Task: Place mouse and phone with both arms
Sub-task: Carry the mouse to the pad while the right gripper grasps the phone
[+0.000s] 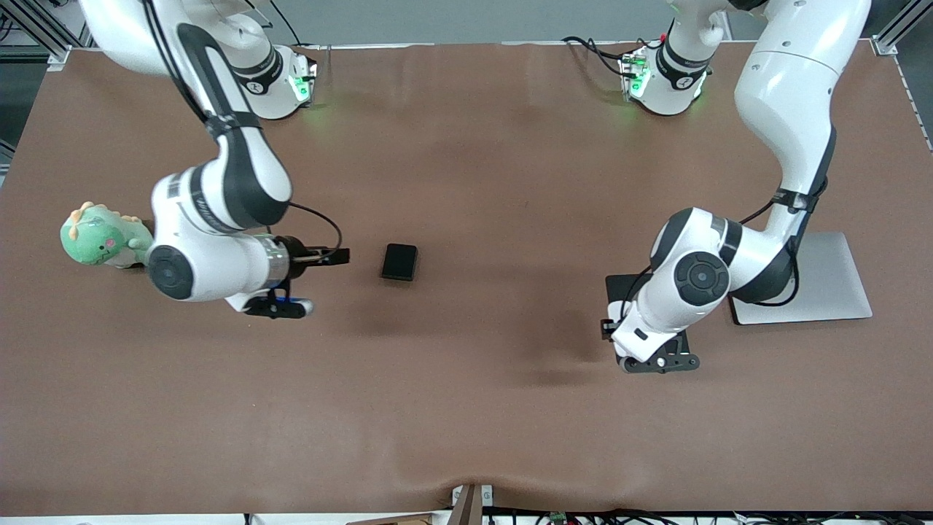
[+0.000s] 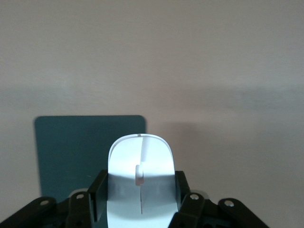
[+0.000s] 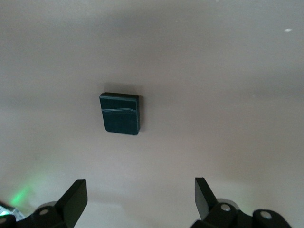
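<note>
Left wrist view shows the mouse (image 2: 141,183), a glossy white oval with a thin centre line, clamped between the left gripper (image 2: 140,204) fingers above a flat dark mouse pad (image 2: 71,152). The phone (image 1: 399,262), a small black slab with rounded corners, lies flat on the brown matte table (image 1: 466,408), near its middle. The right gripper (image 3: 140,202) hangs over the table with jaws spread wide, the phone in its camera's sight.

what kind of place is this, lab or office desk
Likely a robotics lab bench, not an office desk: two Franka arms are bolted to a brown table with an aluminium frame at its corners, and cables run to the bases.
</note>
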